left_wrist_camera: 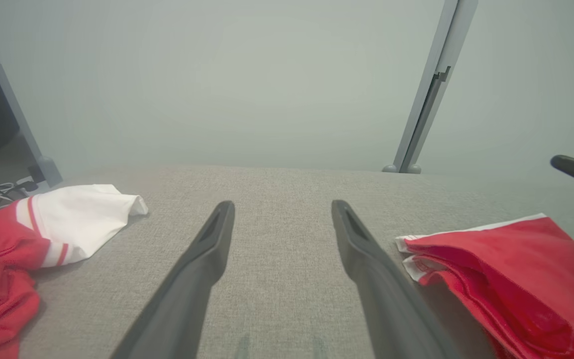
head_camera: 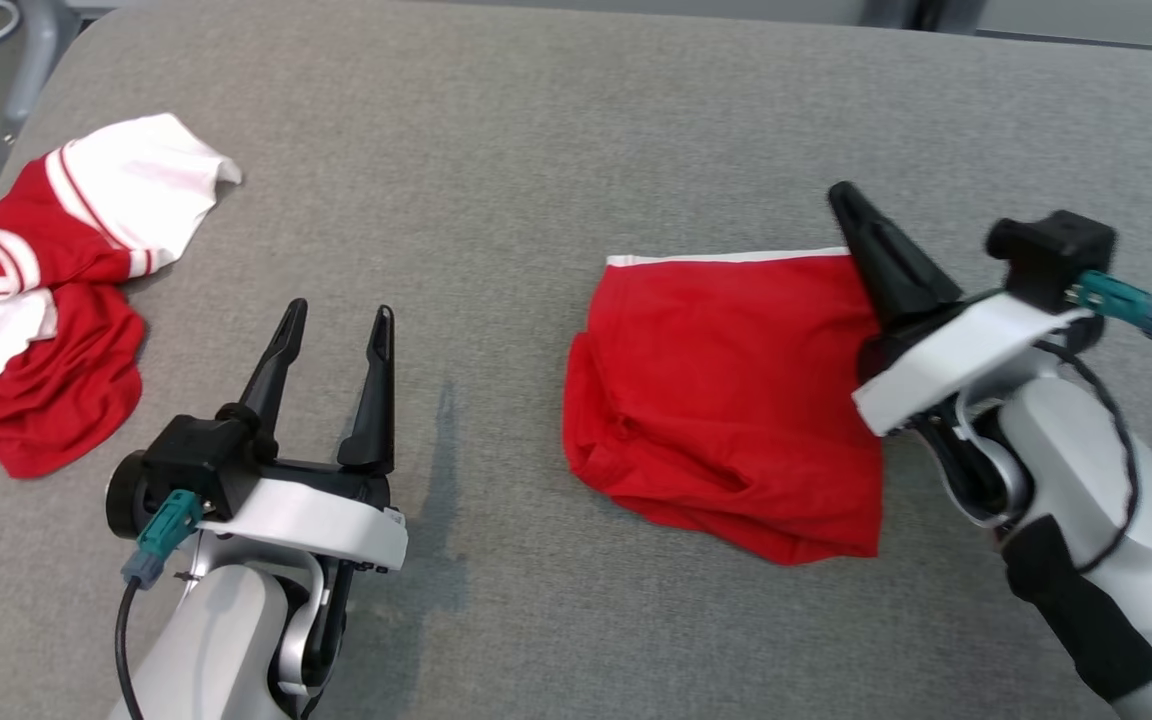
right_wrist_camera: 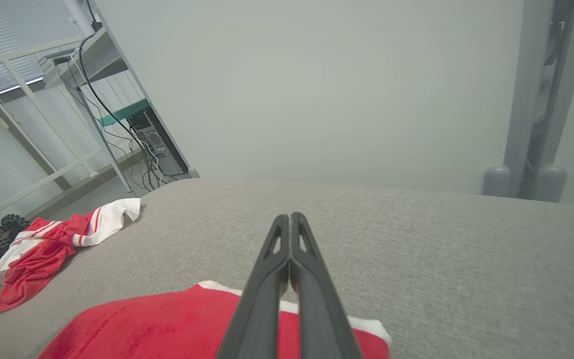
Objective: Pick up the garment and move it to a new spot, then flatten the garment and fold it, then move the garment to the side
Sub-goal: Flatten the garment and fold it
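red garment (head_camera: 726, 400) lies folded at three o'clock, so the right gripper (head_camera: 846, 195), clenched empty, is moving away from it; left gripper (head_camera: 342, 310) released.

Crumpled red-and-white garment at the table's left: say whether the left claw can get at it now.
Probably yes: the left claw stands open beside the crumpled red-and-white garment, with just grey fabric tabletop between them.

R gripper (right_wrist_camera: 291, 219), fingers pressed together, over folded red garment (right_wrist_camera: 167, 324) w/ white trim; crumpled red/white garment (right_wrist_camera: 53, 244) far left on grey fabric surface (right_wrist_camera: 441, 259).
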